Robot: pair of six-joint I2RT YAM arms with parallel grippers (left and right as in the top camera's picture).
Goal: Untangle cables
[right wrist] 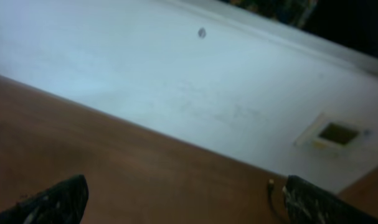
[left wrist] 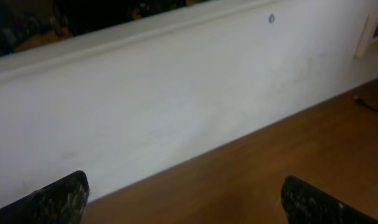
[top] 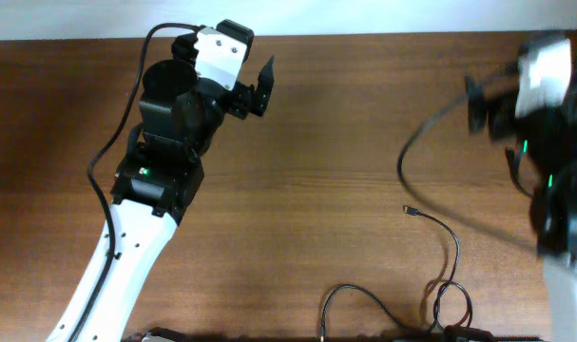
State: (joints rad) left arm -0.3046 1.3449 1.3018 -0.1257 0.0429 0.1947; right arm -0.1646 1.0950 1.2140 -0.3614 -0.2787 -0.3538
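Note:
Thin black cables lie on the wooden table at the front right. One cord (top: 447, 237) runs from a small plug end (top: 408, 210) down into loops (top: 451, 302), and another loop (top: 350, 290) lies to the left by the front edge. My left gripper (top: 260, 85) is open and empty at the back left, far from the cables. In the left wrist view, its fingertips (left wrist: 189, 202) are wide apart over bare wood. My right gripper (top: 480, 103) is motion-blurred at the back right. In the right wrist view it is open (right wrist: 185, 202), with a small light-tipped cord end (right wrist: 271, 185) beside its right finger.
A white wall (left wrist: 176, 106) runs along the table's back edge. Thick black arm wiring (top: 407, 152) (top: 112, 142) curves off the right arm and the left arm. A dark cord end (left wrist: 366, 102) shows at the far right of the left wrist view.

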